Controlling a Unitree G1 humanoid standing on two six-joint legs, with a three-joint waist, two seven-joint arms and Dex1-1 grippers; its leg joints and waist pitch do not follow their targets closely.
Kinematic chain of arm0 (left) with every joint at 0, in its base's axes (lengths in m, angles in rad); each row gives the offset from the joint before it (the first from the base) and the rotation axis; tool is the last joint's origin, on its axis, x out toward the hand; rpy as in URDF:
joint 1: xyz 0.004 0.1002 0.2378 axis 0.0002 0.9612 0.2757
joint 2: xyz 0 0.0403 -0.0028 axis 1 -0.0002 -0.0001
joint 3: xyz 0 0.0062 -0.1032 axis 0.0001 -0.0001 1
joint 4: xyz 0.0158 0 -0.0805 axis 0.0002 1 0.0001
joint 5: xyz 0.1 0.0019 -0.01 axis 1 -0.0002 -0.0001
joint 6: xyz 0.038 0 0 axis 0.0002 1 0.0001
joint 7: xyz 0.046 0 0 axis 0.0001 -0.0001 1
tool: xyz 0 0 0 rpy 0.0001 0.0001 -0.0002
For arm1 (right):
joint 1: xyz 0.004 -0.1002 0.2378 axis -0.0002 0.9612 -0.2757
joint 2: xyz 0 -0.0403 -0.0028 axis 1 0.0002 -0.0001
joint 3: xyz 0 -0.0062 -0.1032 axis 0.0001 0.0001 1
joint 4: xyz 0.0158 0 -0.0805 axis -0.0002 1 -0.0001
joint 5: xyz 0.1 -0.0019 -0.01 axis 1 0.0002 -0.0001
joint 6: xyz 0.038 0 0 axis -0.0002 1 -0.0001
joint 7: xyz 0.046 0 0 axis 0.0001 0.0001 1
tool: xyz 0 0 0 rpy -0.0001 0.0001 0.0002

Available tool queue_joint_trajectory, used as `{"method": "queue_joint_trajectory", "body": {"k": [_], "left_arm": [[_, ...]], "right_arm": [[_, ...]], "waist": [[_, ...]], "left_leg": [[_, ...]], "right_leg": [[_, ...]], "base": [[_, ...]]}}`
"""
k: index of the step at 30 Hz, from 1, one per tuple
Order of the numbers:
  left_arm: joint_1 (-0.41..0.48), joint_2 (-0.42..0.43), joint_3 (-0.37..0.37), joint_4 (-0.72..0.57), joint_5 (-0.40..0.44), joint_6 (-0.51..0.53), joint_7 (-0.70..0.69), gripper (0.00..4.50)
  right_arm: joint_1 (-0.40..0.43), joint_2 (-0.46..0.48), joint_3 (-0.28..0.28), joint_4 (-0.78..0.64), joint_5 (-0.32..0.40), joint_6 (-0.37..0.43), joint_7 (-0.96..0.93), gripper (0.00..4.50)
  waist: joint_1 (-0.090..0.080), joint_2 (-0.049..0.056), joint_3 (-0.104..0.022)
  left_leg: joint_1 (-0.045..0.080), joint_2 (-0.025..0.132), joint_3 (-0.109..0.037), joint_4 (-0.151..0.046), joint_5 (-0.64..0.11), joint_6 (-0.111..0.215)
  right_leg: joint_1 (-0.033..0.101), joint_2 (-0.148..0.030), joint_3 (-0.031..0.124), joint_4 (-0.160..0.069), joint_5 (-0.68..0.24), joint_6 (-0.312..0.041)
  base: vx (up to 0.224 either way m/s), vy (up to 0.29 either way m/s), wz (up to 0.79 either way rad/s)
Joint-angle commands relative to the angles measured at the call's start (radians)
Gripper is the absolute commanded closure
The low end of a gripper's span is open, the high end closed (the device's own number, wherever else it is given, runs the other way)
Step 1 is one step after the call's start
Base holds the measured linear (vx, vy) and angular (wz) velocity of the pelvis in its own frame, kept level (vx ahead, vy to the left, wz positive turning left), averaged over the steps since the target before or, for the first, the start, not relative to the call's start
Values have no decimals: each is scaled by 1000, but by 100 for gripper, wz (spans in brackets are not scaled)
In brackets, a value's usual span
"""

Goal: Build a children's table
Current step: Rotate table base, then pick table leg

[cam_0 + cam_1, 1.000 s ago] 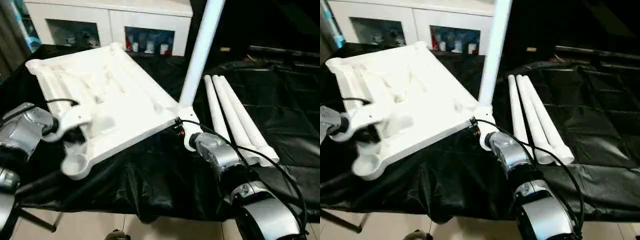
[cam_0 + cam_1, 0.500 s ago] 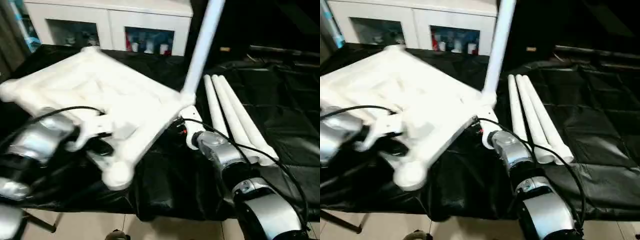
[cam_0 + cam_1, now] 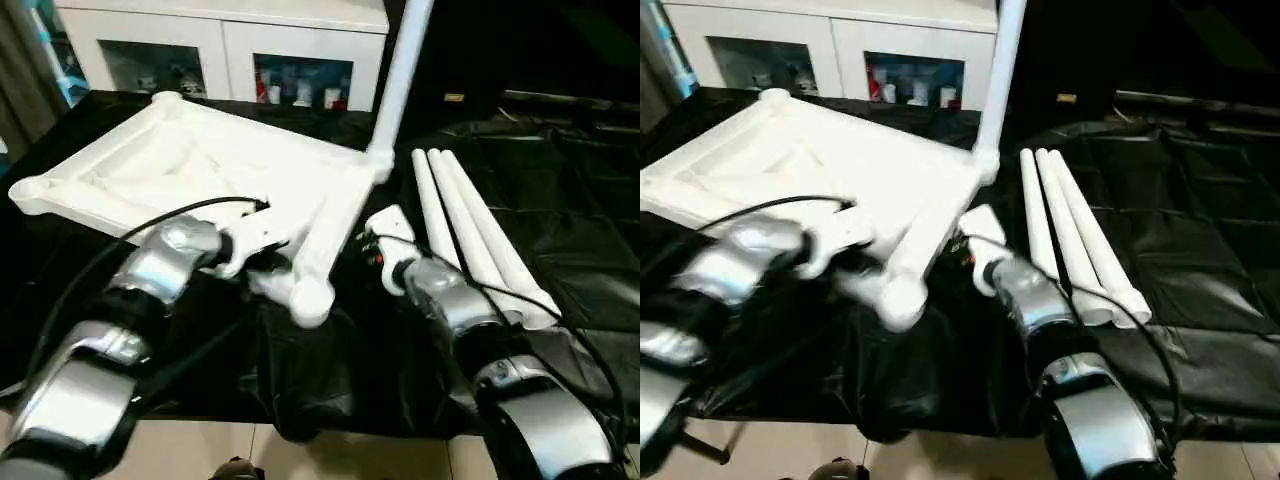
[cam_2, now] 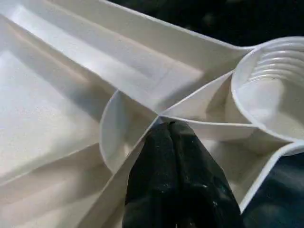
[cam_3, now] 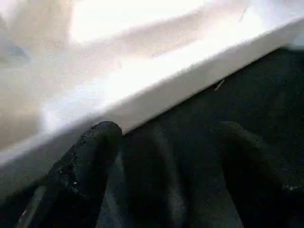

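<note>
Table top (image 3: 200, 170) is lying ribbed side up on the black-draped work table (image 3: 560, 260), toward its left, near corner socket (image 3: 310, 300) pointing toward the front edge. One leg (image 3: 400, 70) is standing in the far-right socket; three spare legs (image 3: 470, 230) are lying side by side to the right.

Looks like light, stiff moulded plastic, slick walls, so it'll pivot easily. Ribs and rim are the best holds.

Left gripper (image 4: 173, 130) is pressing together on a thin rib beside the near socket. Right gripper (image 5: 166, 142) is standing spread, holding nothing, just below the top's right rim.
</note>
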Motion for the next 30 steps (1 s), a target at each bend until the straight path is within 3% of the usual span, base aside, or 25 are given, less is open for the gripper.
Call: {"method": "queue_joint_trajectory", "body": {"k": [1,3,7,9,11,13,16,17,19,24,30], "left_arm": [[-30,-1,13,13,14,-20,60,439],[-24,-5,54,-15,-6,-23,107,439],[-9,-10,95,-66,-35,-13,126,439],[26,-6,143,-161,-87,-3,132,446],[54,-9,182,-232,-141,6,138,450],[89,-13,219,-327,-202,68,120,450],[156,-42,266,-503,-306,239,101,417],[165,-46,266,-523,-317,260,97,409],[225,-43,233,-634,-348,343,56,392],[337,38,146,-854,-418,465,-36,362],[370,46,136,-955,-431,555,-31,314]], "right_arm": [[15,-29,-21,-85,4,50,-21,101],[53,-64,-34,-222,-8,134,-54,101],[66,-83,-57,-302,0,218,-71,101],[71,-84,-128,-389,67,328,-88,84],[63,-86,-171,-424,86,403,-125,63],[54,-96,-180,-442,73,467,-162,42],[29,-114,-192,-440,41,597,-207,26],[26,-115,-193,-441,39,615,-209,9],[13,-117,-211,-445,44,684,-227,0],[-21,-116,-237,-428,85,805,-251,0],[-22,-106,-245,-404,88,870,-251,0]], "waist": [[2,20,-86],[3,16,-87],[2,15,-85],[2,15,-83],[1,12,-83],[-1,15,-83],[-6,-1,-79],[-3,5,-79],[-3,-9,-78],[-7,-8,-80],[-11,-13,-74]], "left_leg": [[18,30,-24,-64,-169,-31],[19,28,-23,-61,-134,-23],[19,28,-22,-62,-138,-22],[20,32,-22,-63,-155,-22],[20,33,-22,-64,-151,-24],[22,31,-19,-62,-139,-37],[20,28,-13,-63,-140,-39],[21,27,-14,-62,-136,-40],[19,28,-14,-63,-126,-36],[16,25,-13,-62,-89,-38],[15,24,-11,-63,-111,-51]], "right_leg": [[53,-86,56,-62,59,-213],[54,-82,56,-60,97,-211],[52,-84,56,-64,70,-220],[50,-86,57,-65,42,-223],[52,-88,57,-64,32,-225],[46,-82,57,-61,41,-228],[46,-80,57,-68,-9,-221],[44,-82,58,-68,-28,-214],[46,-83,59,-68,-46,-200],[42,-77,59,-62,-28,-165],[40,-75,61,-71,-82,-142]], "base": [[0,0,0],[0,0,0],[0,0,0],[0,0,0],[0,0,0],[0,0,0],[0,0,0],[0,0,0],[0,0,0],[0,0,0],[0,0,0]]}}
